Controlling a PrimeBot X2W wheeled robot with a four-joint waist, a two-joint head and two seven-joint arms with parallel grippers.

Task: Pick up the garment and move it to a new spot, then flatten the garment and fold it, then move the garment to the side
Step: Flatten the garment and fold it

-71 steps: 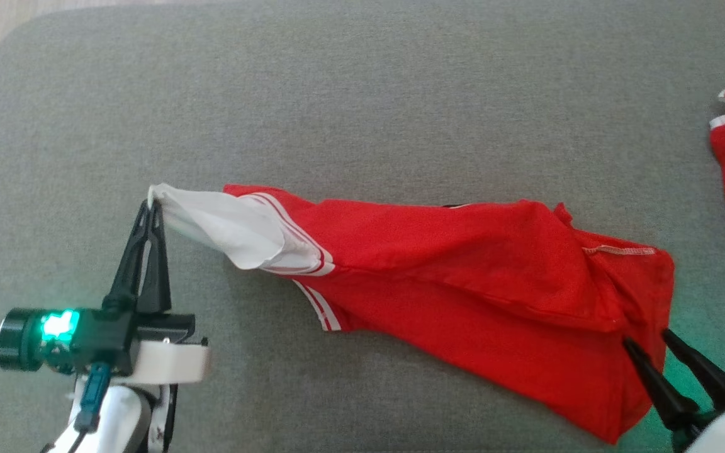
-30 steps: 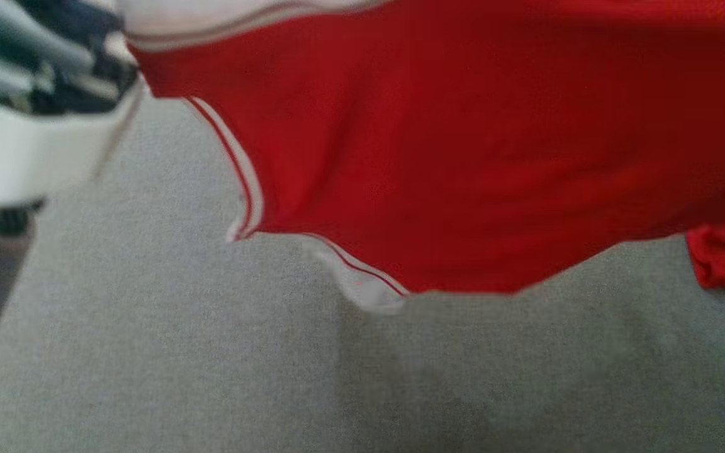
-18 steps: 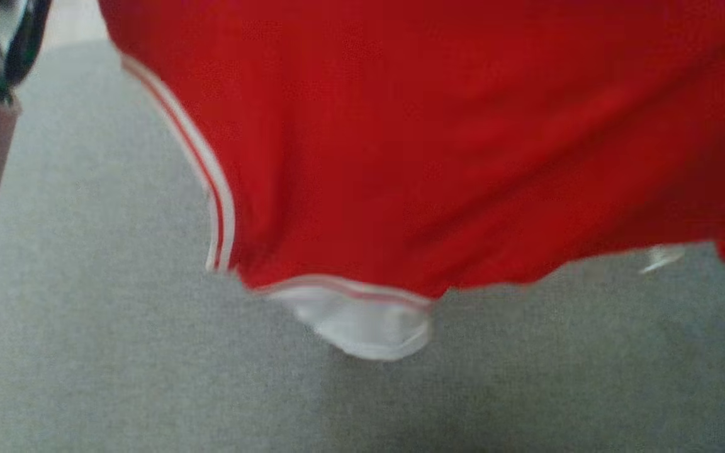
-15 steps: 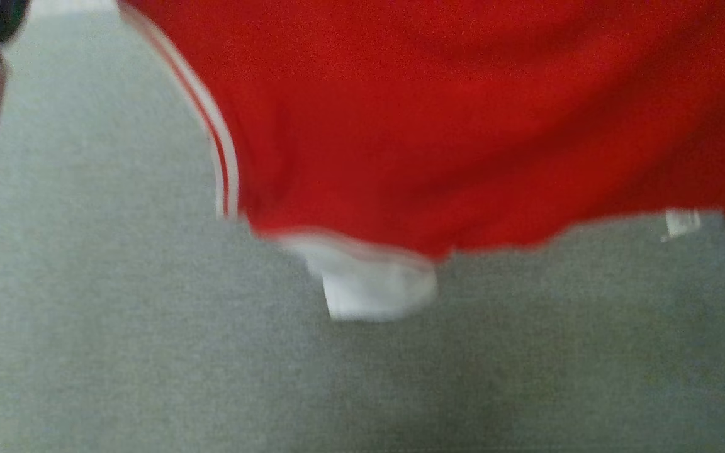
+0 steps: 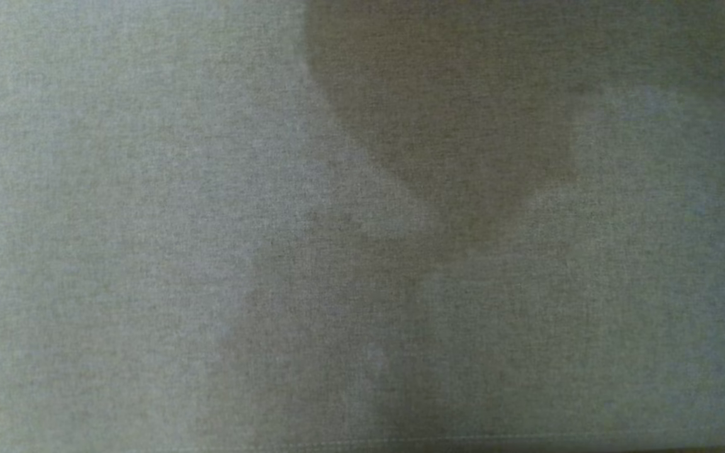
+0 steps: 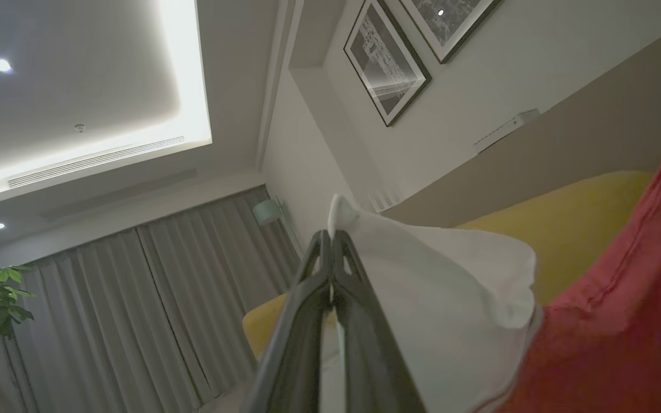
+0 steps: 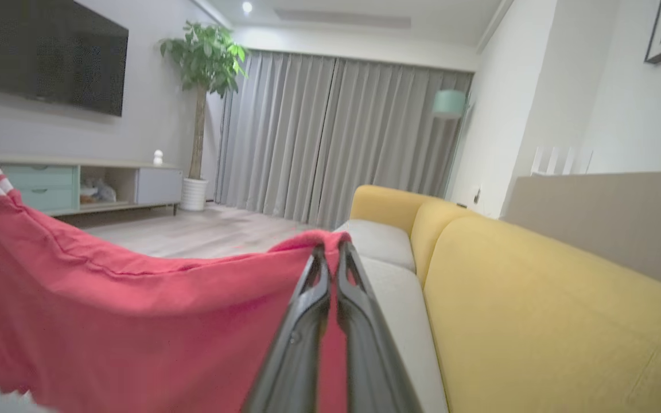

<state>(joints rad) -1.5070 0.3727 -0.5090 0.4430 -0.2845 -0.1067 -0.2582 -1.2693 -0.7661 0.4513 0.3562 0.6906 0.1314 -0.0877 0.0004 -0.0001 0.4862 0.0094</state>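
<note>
The garment is a red shirt with white sleeves and striped trim, held up in the air and stretched between both arms. In the left wrist view my left gripper is shut on the tip of a white sleeve. In the right wrist view my right gripper is shut on a red edge of the garment, which sags away to the left. The head view looks down on the grey cushion, where a dark shadow falls.
A yellow sofa with grey seat cushions runs along the right. Beyond it are grey curtains, a potted plant, a low TV cabinet and a wooden floor.
The garment has been lifted from the grey cushion and has risen out of the head view, leaving its shadow there. The left gripper has kept its hold, and the right gripper has closed on the garment.
</note>
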